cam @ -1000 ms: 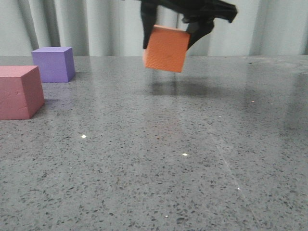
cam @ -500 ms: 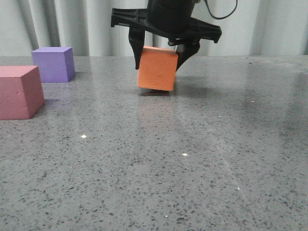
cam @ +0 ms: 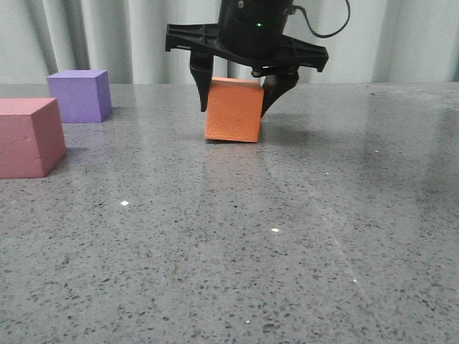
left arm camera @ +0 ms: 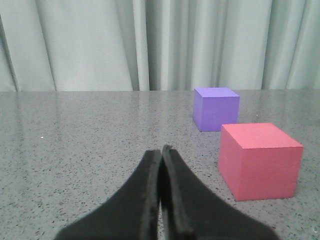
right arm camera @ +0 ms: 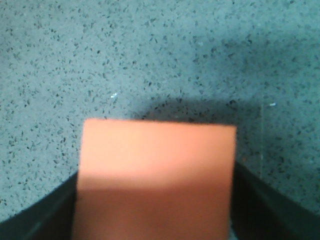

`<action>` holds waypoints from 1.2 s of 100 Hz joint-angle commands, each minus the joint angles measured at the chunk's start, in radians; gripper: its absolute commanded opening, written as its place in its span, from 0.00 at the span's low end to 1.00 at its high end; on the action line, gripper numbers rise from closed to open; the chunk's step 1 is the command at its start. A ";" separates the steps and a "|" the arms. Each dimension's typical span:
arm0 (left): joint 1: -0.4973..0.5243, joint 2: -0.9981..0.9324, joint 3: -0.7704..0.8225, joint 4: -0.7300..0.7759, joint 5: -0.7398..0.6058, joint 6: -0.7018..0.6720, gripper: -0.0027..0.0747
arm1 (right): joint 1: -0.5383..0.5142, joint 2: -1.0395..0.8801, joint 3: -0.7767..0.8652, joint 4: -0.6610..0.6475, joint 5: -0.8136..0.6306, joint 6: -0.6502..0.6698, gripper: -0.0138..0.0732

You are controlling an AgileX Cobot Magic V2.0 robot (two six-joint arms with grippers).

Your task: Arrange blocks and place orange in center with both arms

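The orange cube (cam: 233, 111) rests on the grey table (cam: 287, 236), near the middle and toward the back. My right gripper (cam: 235, 109) comes down over it, one black finger against each side, opening. In the right wrist view the cube (right arm camera: 157, 175) fills the gap between the fingers (right arm camera: 260, 205). The purple cube (cam: 80, 95) stands at the back left, and the pinkish-red cube (cam: 29, 136) is in front of it at the left edge. My left gripper (left arm camera: 162, 150) is shut and empty, low over the table, with the pinkish-red cube (left arm camera: 260, 160) and the purple cube (left arm camera: 216, 108) ahead of it.
A pale pleated curtain (cam: 107, 36) hangs behind the table's far edge. The left arm does not show in the front view. A cable (cam: 330, 29) loops off the right arm's wrist.
My right gripper has come down with the orange cube from above the table and set it on the surface, shifting slightly left. The other cubes have not moved.
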 commanded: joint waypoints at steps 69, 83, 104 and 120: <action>0.001 -0.033 0.056 -0.002 -0.080 -0.006 0.01 | -0.010 -0.309 -0.032 -0.212 0.003 -0.117 0.92; 0.001 -0.033 0.056 -0.002 -0.080 -0.006 0.01 | -0.044 -0.365 -0.005 -0.243 0.050 -0.171 0.92; 0.001 -0.033 0.056 -0.002 -0.080 -0.006 0.01 | -0.127 -0.492 0.168 -0.243 0.049 -0.228 0.92; 0.001 -0.033 0.056 -0.002 -0.080 -0.006 0.01 | -0.195 -0.624 0.357 -0.243 -0.003 -0.228 0.92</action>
